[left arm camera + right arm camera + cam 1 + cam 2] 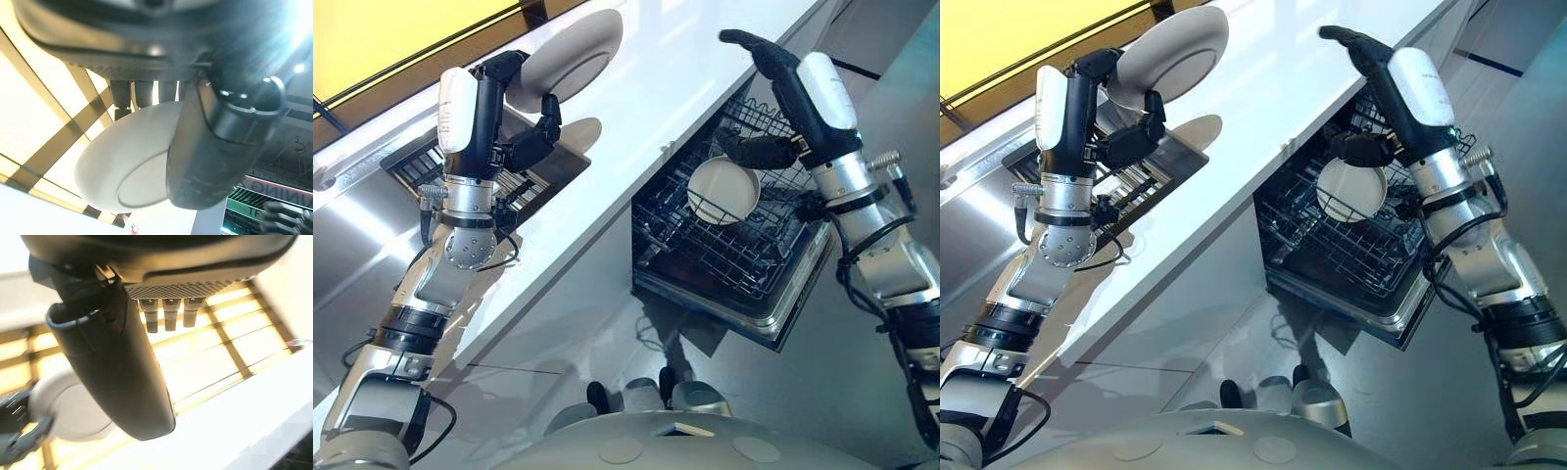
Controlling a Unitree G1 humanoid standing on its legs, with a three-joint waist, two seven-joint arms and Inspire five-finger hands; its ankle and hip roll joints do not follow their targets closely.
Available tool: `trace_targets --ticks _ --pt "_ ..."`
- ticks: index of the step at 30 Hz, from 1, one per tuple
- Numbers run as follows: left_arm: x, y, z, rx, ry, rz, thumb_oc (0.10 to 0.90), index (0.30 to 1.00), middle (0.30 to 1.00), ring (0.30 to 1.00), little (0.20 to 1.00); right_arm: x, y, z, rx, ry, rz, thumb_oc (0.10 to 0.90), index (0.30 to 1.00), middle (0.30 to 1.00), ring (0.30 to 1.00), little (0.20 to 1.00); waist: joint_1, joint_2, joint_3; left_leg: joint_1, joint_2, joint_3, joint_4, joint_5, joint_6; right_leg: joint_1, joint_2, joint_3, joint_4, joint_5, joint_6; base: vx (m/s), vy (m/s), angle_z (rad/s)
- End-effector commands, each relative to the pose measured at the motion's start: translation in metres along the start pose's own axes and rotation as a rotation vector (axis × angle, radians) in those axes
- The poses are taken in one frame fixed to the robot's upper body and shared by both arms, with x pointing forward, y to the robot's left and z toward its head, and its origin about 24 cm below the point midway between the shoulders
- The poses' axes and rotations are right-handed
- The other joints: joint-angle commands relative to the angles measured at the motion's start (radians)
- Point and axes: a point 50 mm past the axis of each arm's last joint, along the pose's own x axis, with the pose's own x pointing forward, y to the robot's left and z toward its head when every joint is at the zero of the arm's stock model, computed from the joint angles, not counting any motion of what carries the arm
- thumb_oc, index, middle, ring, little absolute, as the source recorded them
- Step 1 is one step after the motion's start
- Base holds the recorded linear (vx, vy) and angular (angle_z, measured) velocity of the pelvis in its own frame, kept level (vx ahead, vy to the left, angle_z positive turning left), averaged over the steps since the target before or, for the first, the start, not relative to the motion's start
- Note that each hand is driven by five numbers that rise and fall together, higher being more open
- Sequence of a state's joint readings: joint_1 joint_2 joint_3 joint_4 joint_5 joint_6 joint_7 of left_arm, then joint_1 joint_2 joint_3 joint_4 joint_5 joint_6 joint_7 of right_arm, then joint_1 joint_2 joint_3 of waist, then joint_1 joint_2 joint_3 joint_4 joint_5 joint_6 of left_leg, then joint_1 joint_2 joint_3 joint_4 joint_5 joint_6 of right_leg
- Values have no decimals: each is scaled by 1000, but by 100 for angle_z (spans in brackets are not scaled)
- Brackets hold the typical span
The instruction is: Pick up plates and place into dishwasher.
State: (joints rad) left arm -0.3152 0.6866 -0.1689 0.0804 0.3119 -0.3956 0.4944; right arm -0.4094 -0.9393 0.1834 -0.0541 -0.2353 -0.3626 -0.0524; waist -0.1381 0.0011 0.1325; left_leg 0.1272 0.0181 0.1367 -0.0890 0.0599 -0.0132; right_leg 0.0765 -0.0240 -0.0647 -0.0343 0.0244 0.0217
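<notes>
My left hand (497, 98) is raised above the counter and is shut on a white plate (570, 59). In the left wrist view the thumb (210, 147) presses the plate's (117, 171) underside while the fingers reach behind it. My right hand (781, 83) hovers open above the dishwasher, fingers straight and holding nothing. Below it the lower rack (754, 264) of the open dishwasher is pulled out. A second white plate (722, 191) lies nearly flat in that rack.
A long white counter (656, 88) runs between my two arms. A dark dish rack (524, 181) sits on it just under my left hand. The dishwasher door (744, 318) hangs open over the grey floor.
</notes>
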Motion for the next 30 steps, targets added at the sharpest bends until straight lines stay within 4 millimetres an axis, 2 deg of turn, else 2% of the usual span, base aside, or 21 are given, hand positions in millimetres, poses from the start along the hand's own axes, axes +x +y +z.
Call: trace_targets --ticks 1,4,6,10,15,19,25,30 --pt "31 21 41 -43 -266 66 100 300 300 300 200 25 -32 29 -33 -198 -84 800 900 900 900 900 12 -16 -107 -31 -29 -40 16 -71 -13 -39 24 -58 141 -110 97 0 0 0" --pt "33 19 48 -35 -309 45 100 300 300 300 200 29 -33 31 -21 -201 -82 800 900 900 900 900 16 -19 -108 -32 -29 -42 15 -69 -13 -39 24 -57 139 -107 97 0 0 0" --pt "36 19 55 -36 -344 28 100 300 300 300 200 35 -39 28 12 -165 -156 800 900 900 900 900 20 -19 -107 -33 -28 -44 16 -68 -13 -39 23 -56 136 -103 97 8 -3 2" --pt "40 16 67 -33 -388 23 100 300 300 300 200 36 -37 18 -6 -67 -332 800 900 900 900 900 20 -13 -100 -32 -29 -48 14 -69 -11 -39 24 -52 132 -99 96 19 5 4" --pt "47 20 75 -30 -396 37 100 300 300 300 200 37 -34 9 3 27 -444 800 900 900 900 900 26 -6 -96 -33 -32 -56 13 -70 -9 -37 23 -52 128 -97 95 18 9 5" --pt "48 22 76 -24 -389 37 100 300 300 300 200 40 -35 10 55 34 -414 800 900 900 900 900 33 -5 -98 -36 -33 -62 13 -68 -8 -38 21 -53 129 -98 95 11 7 7" --pt "46 24 74 -27 -400 16 100 300 300 300 200 49 -34 25 134 -70 -272 800 900 900 900 900 46 -6 -106 -40 -33 -70 13 -65 -8 -41 18 -56 132 -101 94 12 7 6" --pt "46 22 76 -42 -401 -6 100 300 300 300 200 51 -39 31 152 -105 -354 800 900 900 900 900 46 -4 -107 -38 -32 -72 12 -67 -7 -40 17 -53 133 -100 95 15 4 5"
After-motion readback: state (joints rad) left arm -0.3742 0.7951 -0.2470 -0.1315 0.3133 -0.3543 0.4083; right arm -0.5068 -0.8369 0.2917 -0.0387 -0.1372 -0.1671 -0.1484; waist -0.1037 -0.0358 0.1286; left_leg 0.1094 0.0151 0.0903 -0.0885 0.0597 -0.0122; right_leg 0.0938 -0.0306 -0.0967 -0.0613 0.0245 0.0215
